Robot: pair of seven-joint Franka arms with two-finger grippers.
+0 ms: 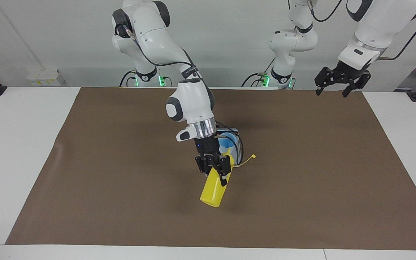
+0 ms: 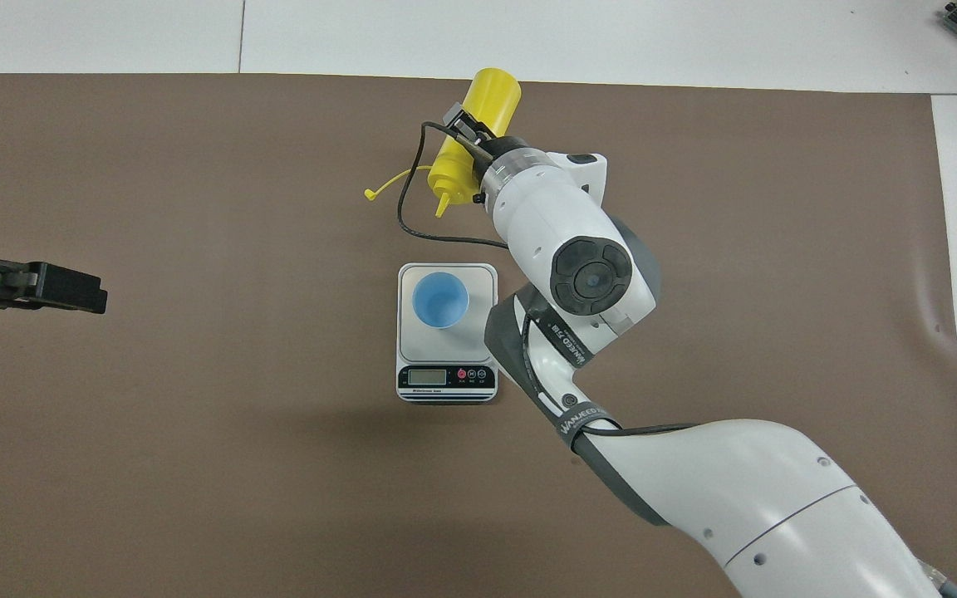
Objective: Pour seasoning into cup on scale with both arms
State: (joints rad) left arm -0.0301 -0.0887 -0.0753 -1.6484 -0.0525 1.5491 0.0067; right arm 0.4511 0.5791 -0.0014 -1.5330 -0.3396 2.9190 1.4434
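My right gripper (image 1: 216, 169) is shut on the seasoning, a yellow squeeze bottle (image 1: 212, 190), and holds it tilted in the air over the mat. The nozzle points down toward the cup, and the tethered cap (image 1: 253, 156) dangles off to the side. From overhead the bottle (image 2: 485, 104) shows just past the scale's edge farthest from the robots. The light blue cup (image 2: 440, 301) stands upright on the silver scale (image 2: 481, 334), partly hidden by the wrist in the facing view. My left gripper (image 1: 331, 94) hangs open and holds nothing, high over the mat's corner at the left arm's end.
A brown mat (image 1: 121, 173) covers most of the white table (image 1: 16, 144). The scale's display strip (image 2: 445, 378) faces the robots. My right arm's forearm (image 2: 694, 482) reaches over the mat beside the scale.
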